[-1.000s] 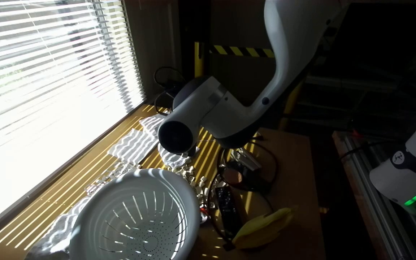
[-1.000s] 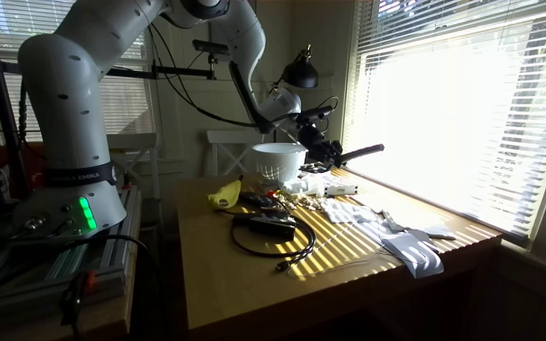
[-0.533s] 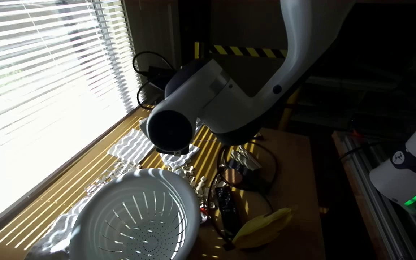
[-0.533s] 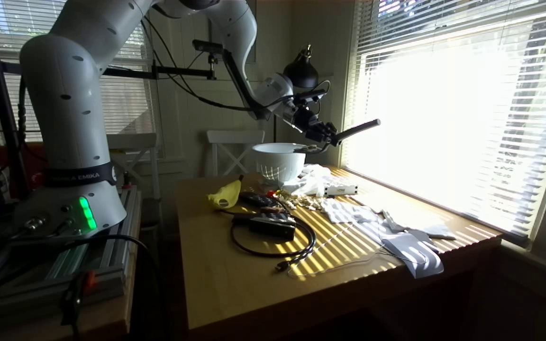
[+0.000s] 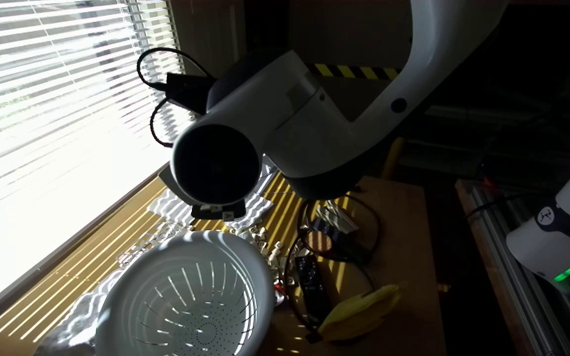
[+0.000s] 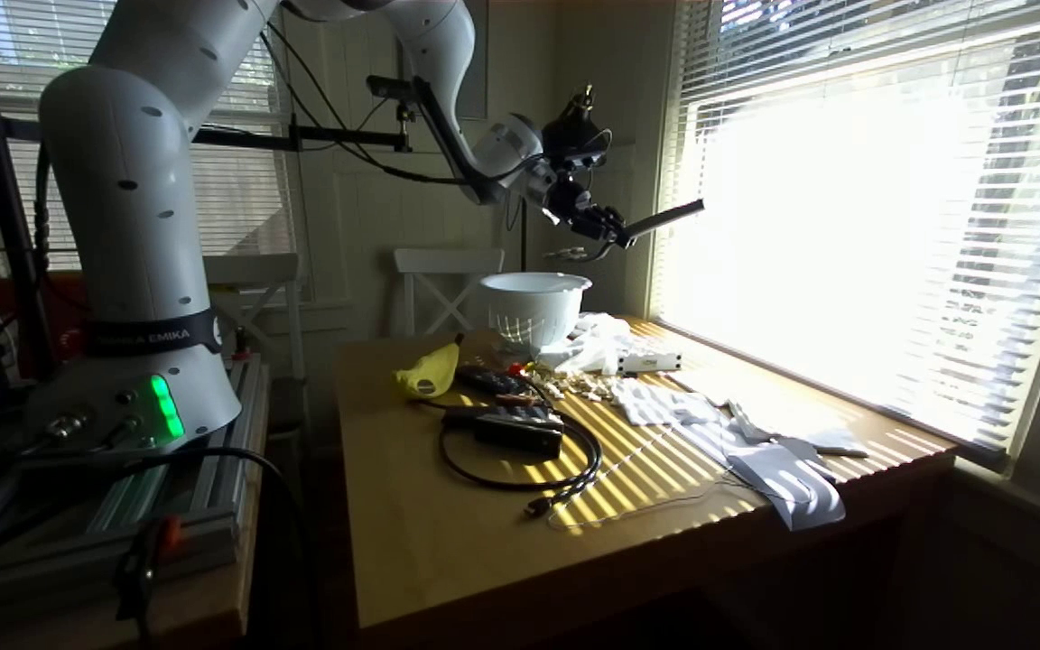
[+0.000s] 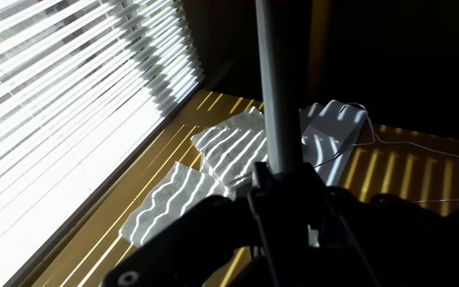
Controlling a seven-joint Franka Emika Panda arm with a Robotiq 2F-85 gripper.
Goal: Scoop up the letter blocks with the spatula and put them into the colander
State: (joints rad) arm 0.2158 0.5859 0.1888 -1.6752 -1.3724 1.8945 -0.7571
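The white colander stands on the table and shows in both exterior views. My gripper is shut on the black spatula's handle, which also rises between the fingers in the wrist view. The spatula head is held above the height of the colander's rim. In an exterior view the dark head shows below my wrist, with a few letter blocks on it. More letter blocks lie loose on the table beside the colander. My fingers are dark in the wrist view.
A yellow banana-shaped thing and a dark remote lie beside the colander. A black box with coiled cable lies nearby. Pale cloths lie along the window side. A black lamp stands behind the arm.
My gripper has risen steadily with the spatula, and the arm has come closer to the colander side. The spatula head has gone from below the colander's rim height to above it.
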